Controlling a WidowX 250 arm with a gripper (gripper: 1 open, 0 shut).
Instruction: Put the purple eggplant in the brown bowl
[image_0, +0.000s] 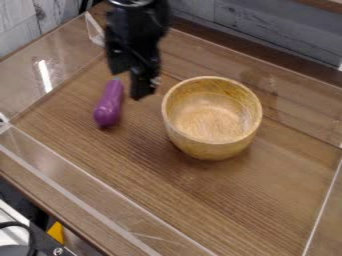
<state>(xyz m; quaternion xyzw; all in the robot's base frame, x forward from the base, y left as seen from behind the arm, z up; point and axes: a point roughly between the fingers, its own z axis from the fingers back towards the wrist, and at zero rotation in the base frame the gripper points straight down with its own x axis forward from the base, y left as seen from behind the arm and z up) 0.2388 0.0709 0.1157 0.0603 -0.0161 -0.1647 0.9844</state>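
While the gripper (139, 84) hangs spread-jawed and empty, it should straddle the purple eggplant (107, 103) (across its width) before lowering.

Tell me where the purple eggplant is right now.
The purple eggplant lies on the wooden table, left of the brown bowl in the camera view, just below-left of the end effector.
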